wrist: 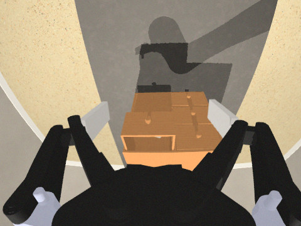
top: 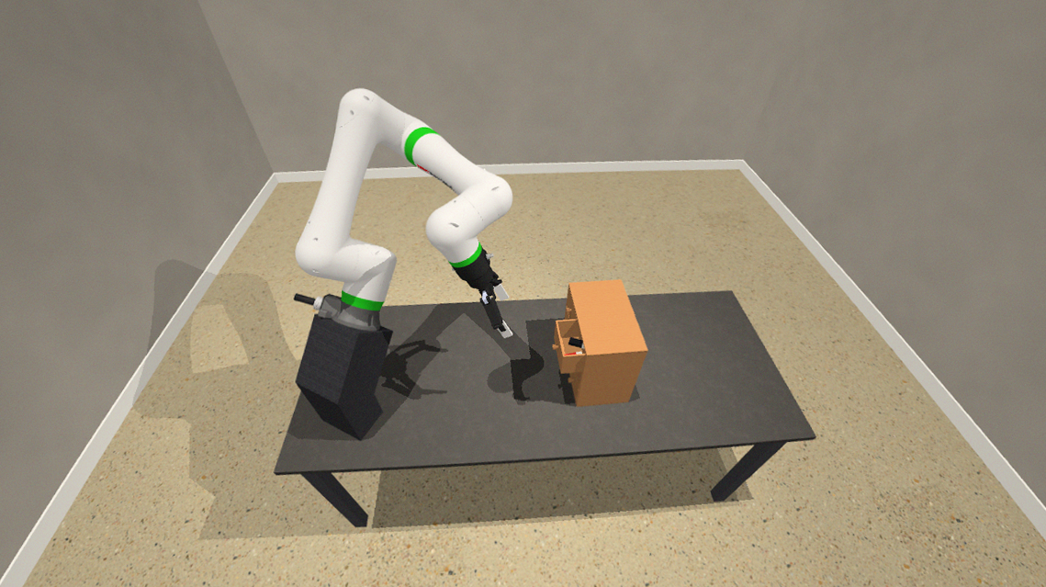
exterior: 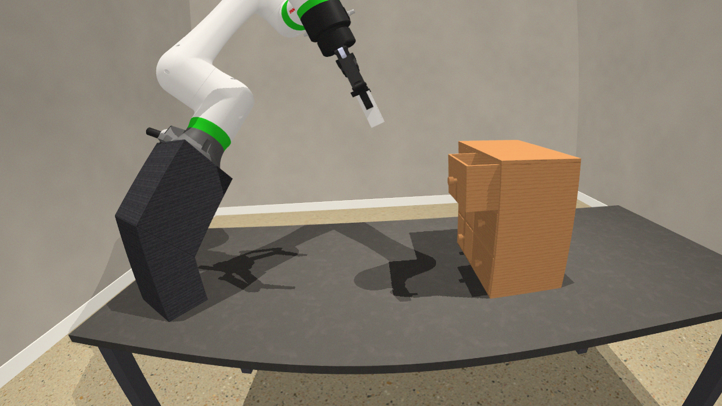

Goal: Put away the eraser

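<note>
Fingers of the black two-finger gripper with pale pads [top: 503, 311] [exterior: 372, 117] [wrist: 159, 117] stood wide apart, released, with nothing between them. The chief danger lay at the pulled-out upper drawer of orange wood [top: 559, 339] [exterior: 457, 176] [wrist: 148, 123]: a low, tilted approach might have knocked its rim or knob, cocking the loose tray or dragging it further until it drooped. Too hard a push to shut it might have shifted or tipped the orange wooden chest [top: 607, 314] [exterior: 532, 217] [wrist: 157, 158], and anything standing proud of the rim could have jammed under the top board.

Right of centre in the top view, a small black block [top: 575, 342] showed in the open drawer, with a thin red-and-white piece [top: 573, 352] beside it. That piece was perhaps an eraser, though it was too small to be sure. No eraser could be made out on the dark grey table [top: 460, 419] [exterior: 303, 323] [wrist: 119, 63], so whether the task's eraser was already in the drawer could not be told.

Counted: one chest, six drawers across the views, one pulled out and five apparently in, one black block, one red-and-white piece, one gripper with two fingers.
</note>
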